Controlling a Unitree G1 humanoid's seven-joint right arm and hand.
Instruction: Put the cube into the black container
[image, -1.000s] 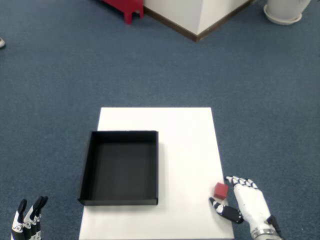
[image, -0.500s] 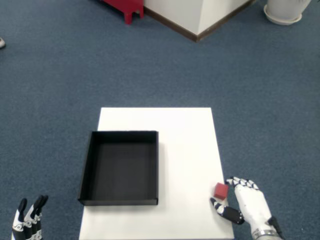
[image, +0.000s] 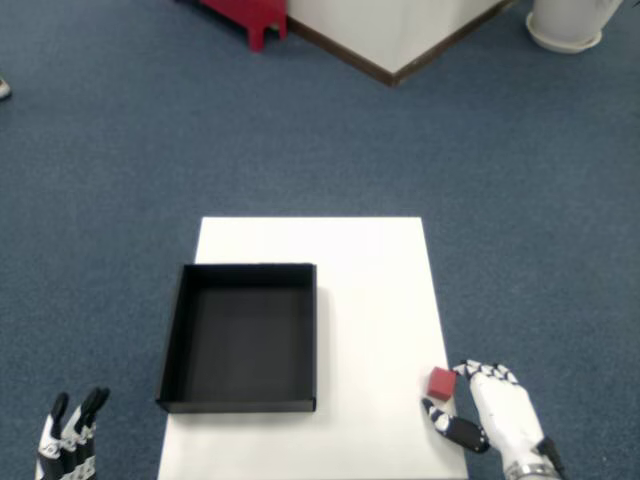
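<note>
- Shifted only slightly since the earlier frames: right hand (image: 497, 420) a touch lower at the table's near right corner, left hand (image: 70, 445) risen a little further into view at bottom left.
- Cube (image: 442, 382) unmoved, small and red, resting on the white table (image: 370, 290) close to its right edge, well apart from the black container (image: 240, 337).
- Fingers (image: 487, 372) curled around the cube's right side, touching or just beside it; thumb (image: 455, 428) reaching in below the cube, black-tipped, with a sliver of white table showing between.
- Half-open cupping posture, not clamped; cannot tell whether any real grip on the cube exists, though cube looks seated flat on the tabletop.
- Container open-topped, square, nothing inside, sitting on the left half of the table with its near wall close to the front edge.
- Left hand off the table over blue carpet (image: 120, 150), fingers up and loosely together.
- Beyond the table: red stool (image: 250, 14) at top, white wall corner (image: 395, 30) with dark base trim, white round base (image: 565, 22) at top right.
</note>
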